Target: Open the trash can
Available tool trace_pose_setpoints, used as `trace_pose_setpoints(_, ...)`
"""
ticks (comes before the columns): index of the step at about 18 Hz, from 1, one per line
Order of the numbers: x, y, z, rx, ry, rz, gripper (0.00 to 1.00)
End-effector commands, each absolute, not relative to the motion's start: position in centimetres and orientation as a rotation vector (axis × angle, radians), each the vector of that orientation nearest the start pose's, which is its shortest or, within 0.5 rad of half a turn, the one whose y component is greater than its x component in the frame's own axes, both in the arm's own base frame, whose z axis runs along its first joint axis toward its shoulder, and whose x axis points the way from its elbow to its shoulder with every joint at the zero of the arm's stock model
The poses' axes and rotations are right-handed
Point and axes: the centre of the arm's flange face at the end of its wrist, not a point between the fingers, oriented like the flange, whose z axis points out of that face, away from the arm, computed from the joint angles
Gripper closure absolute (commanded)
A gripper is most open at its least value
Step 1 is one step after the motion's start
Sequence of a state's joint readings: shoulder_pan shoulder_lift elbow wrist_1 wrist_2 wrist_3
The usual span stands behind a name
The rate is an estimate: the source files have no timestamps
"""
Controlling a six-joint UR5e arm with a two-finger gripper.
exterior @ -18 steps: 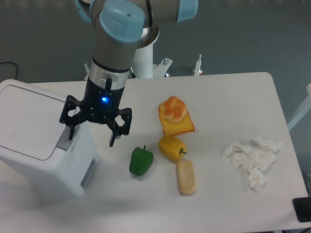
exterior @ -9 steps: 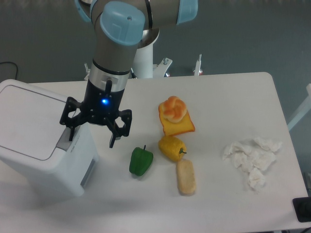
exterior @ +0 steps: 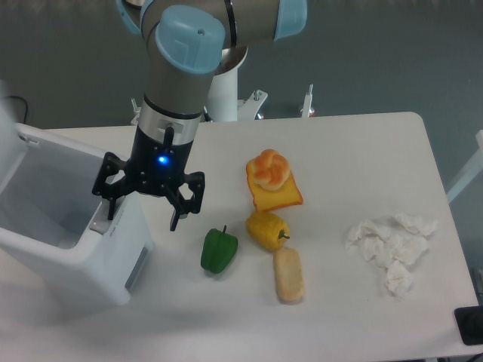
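One boxy white plastic bin [exterior: 90,256] is standing with its lid up, the black hand [exterior: 143,213] spread, one finger pressing its grey tab [exterior: 100,221].

The trash can [exterior: 90,253] looks like smooth white plastic with a soft shine. Just beside its right rim, the gripper [exterior: 143,210] has matt black fingers [exterior: 178,211] that look like hard plastic or metal; it is hard to tell which. To the right of the trash can, the table [exterior: 355,151] is smooth, matt and white. The green pepper [exterior: 218,250] and yellow pepper [exterior: 267,230] look glossy and smooth. Far right of the trash can, the tissues [exterior: 391,246] are crumpled, soft white paper.
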State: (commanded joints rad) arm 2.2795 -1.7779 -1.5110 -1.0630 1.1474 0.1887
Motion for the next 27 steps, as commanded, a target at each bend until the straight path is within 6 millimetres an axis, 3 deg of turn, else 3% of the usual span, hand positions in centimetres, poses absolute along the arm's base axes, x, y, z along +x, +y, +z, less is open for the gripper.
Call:
trace_pose_setpoints(7, -25.9, 56.9, 47.9, -2.548, -0.569, -0.294, 0.00)
trace_pose_setpoints(10, -26.9, 56.5, 48.1, -2.544, -0.576, -0.279, 0.00)
trace_pose_setpoints(15, -32.3, 53.6, 47.8, -2.538, -0.611, -0.205, 0.00)
trace_pose_setpoints(18, -36.0, 51.4, 46.4, -2.617, -0.572, -0.050, 0.00)
trace_pose_setpoints(22, -41.0, 49.7, 41.6, -2.773, -0.371, 0.074, 0.00)
trace_pose_setpoints(27, -46.7, 46.4, 37.2, -2.898, -0.207, 0.135, 0.00)
